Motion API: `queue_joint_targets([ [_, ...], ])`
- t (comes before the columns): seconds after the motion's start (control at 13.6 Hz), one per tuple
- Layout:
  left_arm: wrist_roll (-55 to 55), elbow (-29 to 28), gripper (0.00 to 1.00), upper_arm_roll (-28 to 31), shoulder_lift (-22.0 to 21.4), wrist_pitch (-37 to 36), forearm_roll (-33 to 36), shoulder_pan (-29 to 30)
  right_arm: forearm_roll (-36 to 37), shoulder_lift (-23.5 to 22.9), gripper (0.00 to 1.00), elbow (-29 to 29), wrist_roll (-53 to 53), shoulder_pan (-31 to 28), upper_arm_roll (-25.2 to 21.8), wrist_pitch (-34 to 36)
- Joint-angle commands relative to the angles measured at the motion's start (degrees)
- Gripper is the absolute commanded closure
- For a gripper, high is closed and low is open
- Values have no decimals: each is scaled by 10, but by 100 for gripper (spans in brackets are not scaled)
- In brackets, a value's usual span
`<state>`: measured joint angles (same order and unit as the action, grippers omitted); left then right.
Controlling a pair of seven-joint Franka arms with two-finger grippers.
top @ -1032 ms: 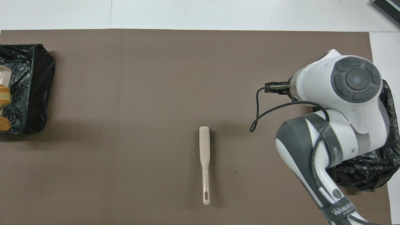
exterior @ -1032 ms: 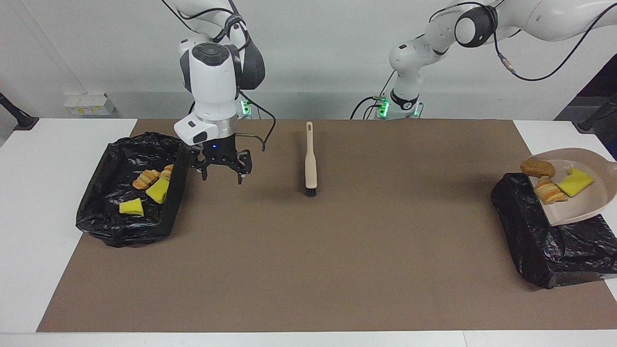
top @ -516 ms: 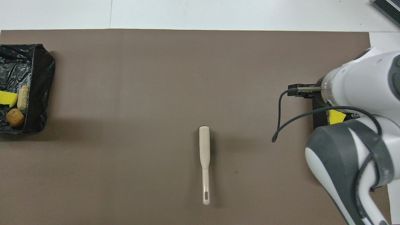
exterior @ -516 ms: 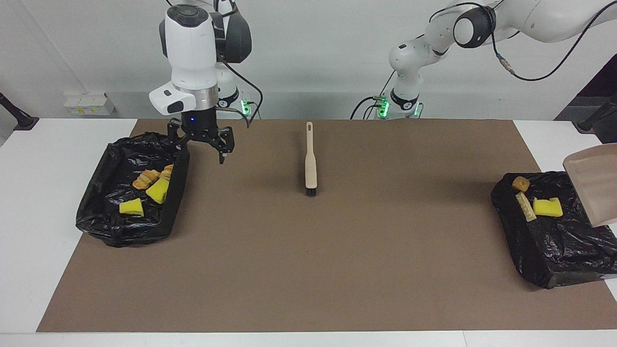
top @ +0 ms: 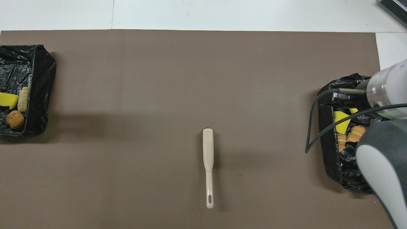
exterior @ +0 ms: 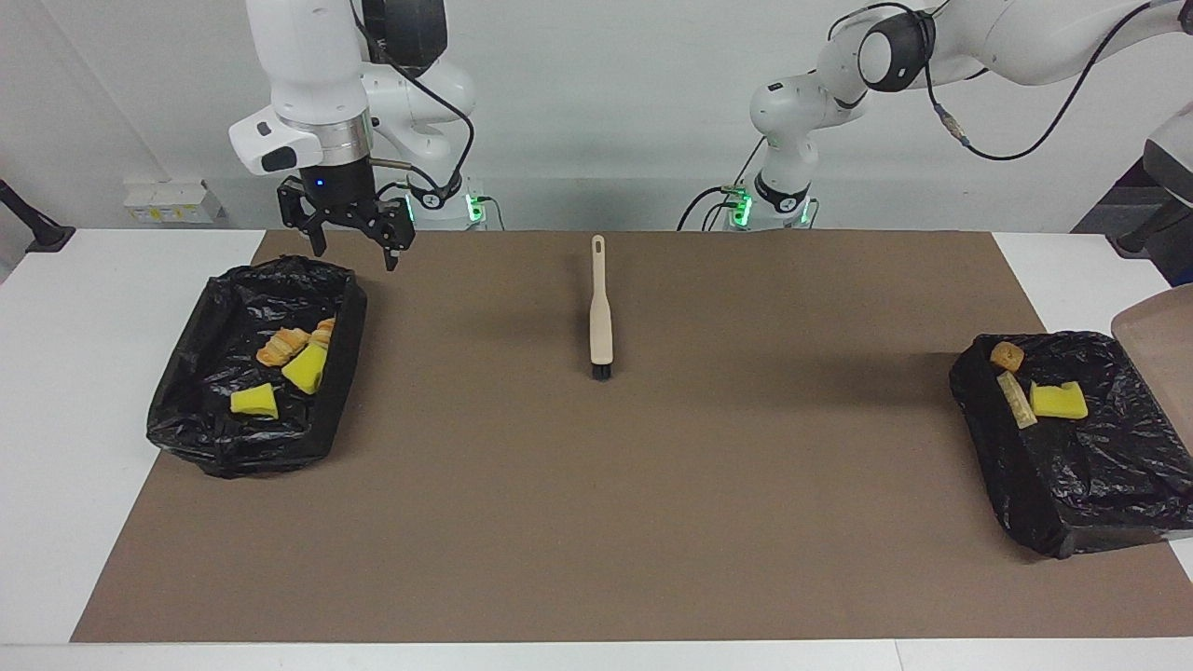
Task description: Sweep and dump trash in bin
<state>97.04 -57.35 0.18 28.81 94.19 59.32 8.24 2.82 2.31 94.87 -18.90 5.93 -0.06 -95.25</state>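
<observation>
The trash lies in two black-lined bins. In the bin [exterior: 1025, 485] [top: 41, 89] at the left arm's end are a brown bun bit [exterior: 1007, 355] [top: 15, 119], a tan stick [exterior: 1016, 401] and a yellow sponge chunk [exterior: 1058, 401] [top: 8, 99]. The bin [exterior: 214, 308] [top: 327, 152] at the right arm's end holds croissant bits [exterior: 284, 345] [top: 354, 135] and two yellow chunks [exterior: 303, 370]. My right gripper [exterior: 352, 250] hangs open and empty high up near that bin's inner edge. Only an edge of the beige dustpan [exterior: 1156, 326] shows, raised beside the other bin; my left gripper is out of view.
A beige brush [exterior: 601, 308] [top: 208, 165] lies on the brown mat [exterior: 746, 466] midway between the bins, bristles pointing away from the robots. In the overhead view the right arm's wrist [top: 384, 89] covers part of its bin.
The dustpan tipped its three pieces into the bin at the left arm's end and drew off toward the view's edge. The right gripper rose and moved sideways toward its bin.
</observation>
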Motion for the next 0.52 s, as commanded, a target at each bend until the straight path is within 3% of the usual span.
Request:
queue_joint_targets([
  [0.0,-47,-35,100,3,-37,-53,19,-57,-62,-6,0,-4,50,-50,-1,2],
  [0.15,-81,-52,100,2,-49,-92,-5,-93,-52,-6,0,-3,76,-48,-1,-4],
  [0.44,-112,-131,100,2,-95,-112,-141,-143,22,-13,0,-6,150,-55,-1,-21],
])
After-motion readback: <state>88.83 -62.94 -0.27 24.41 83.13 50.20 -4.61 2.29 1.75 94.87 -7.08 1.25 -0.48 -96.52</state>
